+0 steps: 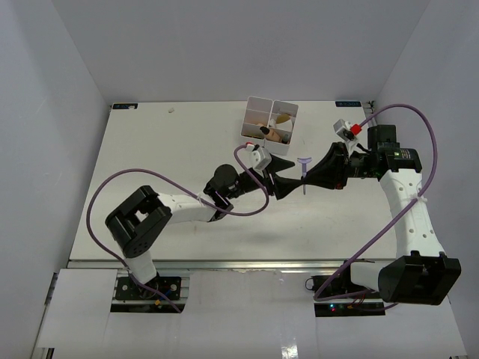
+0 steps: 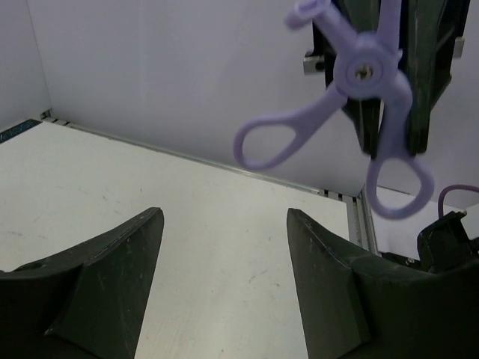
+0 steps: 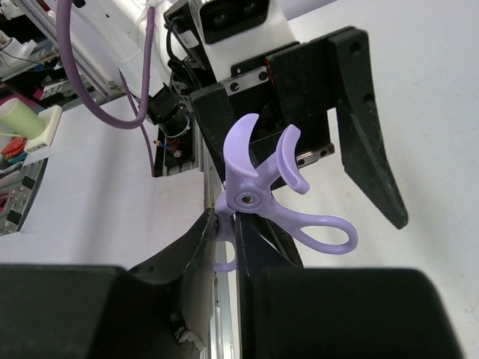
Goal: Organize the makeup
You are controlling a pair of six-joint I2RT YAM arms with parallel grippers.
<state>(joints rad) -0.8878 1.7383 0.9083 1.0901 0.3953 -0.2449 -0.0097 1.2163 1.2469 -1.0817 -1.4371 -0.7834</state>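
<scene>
Purple eyelash curler (image 1: 304,166) hangs upright, pinched in the right gripper (image 3: 228,243) — just ahead of the left gripper (image 2: 224,221), spread wide.

A lilac scissor-handled lash curler (image 1: 304,166) hung clear of the table, pinched by one finger loop in my right gripper (image 3: 228,243), near the white box (image 1: 254,108) on its near-right side. Beige and tan pieces (image 1: 280,118) lay in that box's compartments.
</scene>
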